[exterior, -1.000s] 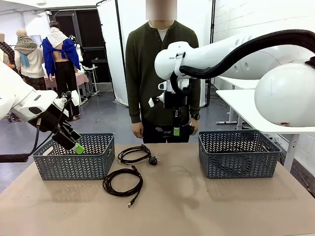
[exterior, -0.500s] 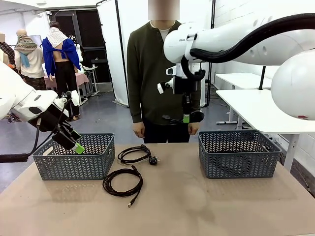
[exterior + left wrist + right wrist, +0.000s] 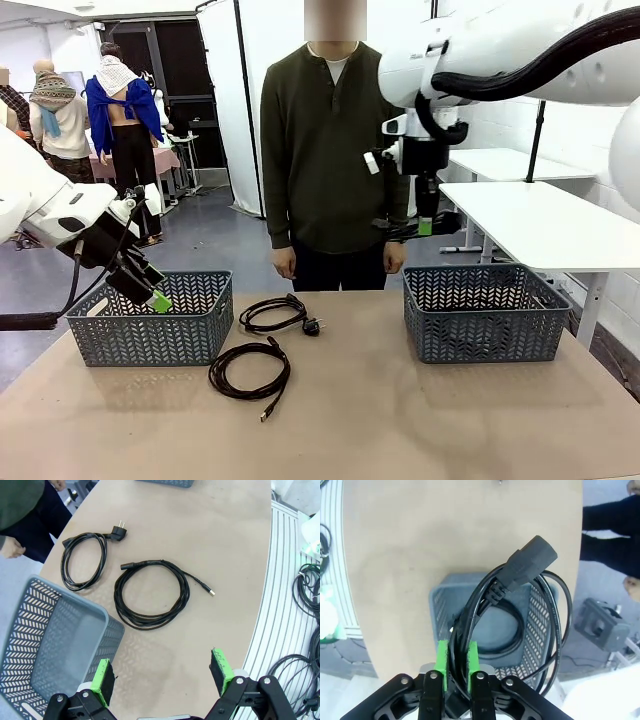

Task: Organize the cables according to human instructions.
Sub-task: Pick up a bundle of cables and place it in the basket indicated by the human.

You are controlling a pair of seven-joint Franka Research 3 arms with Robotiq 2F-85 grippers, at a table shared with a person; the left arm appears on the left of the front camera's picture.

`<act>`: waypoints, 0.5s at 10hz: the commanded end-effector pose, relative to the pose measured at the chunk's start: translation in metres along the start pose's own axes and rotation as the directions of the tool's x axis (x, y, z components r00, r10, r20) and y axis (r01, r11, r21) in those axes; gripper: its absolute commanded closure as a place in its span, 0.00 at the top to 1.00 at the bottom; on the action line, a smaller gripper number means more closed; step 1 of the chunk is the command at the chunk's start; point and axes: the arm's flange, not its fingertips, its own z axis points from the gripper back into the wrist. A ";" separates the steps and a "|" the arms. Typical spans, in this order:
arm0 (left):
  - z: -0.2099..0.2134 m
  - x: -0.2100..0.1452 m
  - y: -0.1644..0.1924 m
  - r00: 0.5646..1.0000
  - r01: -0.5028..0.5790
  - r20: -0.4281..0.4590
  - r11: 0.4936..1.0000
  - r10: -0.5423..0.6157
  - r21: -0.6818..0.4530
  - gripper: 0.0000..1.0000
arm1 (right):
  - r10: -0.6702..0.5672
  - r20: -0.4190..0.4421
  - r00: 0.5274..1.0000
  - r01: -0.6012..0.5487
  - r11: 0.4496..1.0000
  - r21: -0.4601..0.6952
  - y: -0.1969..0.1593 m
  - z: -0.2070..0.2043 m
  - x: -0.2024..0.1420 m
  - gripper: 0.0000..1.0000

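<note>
Cables come in at least four coils on view. One held cable (image 3: 520,567) is clamped in the right gripper (image 3: 456,662), whose green pads are pressed together on a bunch of its strands. The chunky black plug end sticks out beyond the fingers. Its loops hang over the right basket (image 3: 438,605), which lies directly beneath in the right wrist view; whether any loop reaches the basket floor cannot be told. From the front, this gripper points downward, raised high over the table (image 3: 400,420) and above the left end of that basket. Two more cords lie flat on the tabletop between the baskets, closer to the left basket (image 3: 150,320). The far coil (image 3: 272,313) sits toward the person's edge, with a round mains plug resting just beside it. The near coil (image 3: 250,372) lies toward the robot's side, its small flat plug end trailing off the loop. The two coils sit just beside each other with bare table between them. The left gripper (image 3: 158,290) hangs tilted at the left basket's rim, its fingers spread wide with nothing between them. The human (image 3: 330,150) stands at the far edge of the table, arms down, hands at hip level.
</note>
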 end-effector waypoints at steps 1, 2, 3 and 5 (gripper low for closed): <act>0.000 -0.002 0.004 1.000 0.012 0.017 1.000 -0.012 -0.016 1.00 | 0.022 0.042 0.999 -0.022 1.000 -0.004 0.011 -0.005 -0.025 0.00; 0.000 -0.002 0.004 1.000 0.012 0.017 1.000 -0.012 -0.016 1.00 | 0.027 0.047 0.999 -0.027 1.000 0.001 0.011 -0.006 -0.038 0.00; 0.000 -0.002 0.004 1.000 0.012 0.017 1.000 -0.012 -0.016 1.00 | 0.033 0.048 0.998 -0.032 0.999 -0.008 0.010 -0.008 -0.050 0.00; 0.000 -0.002 0.004 1.000 0.012 0.017 1.000 -0.012 -0.016 1.00 | 0.053 0.042 0.998 -0.052 0.998 -0.023 0.008 -0.013 -0.071 0.00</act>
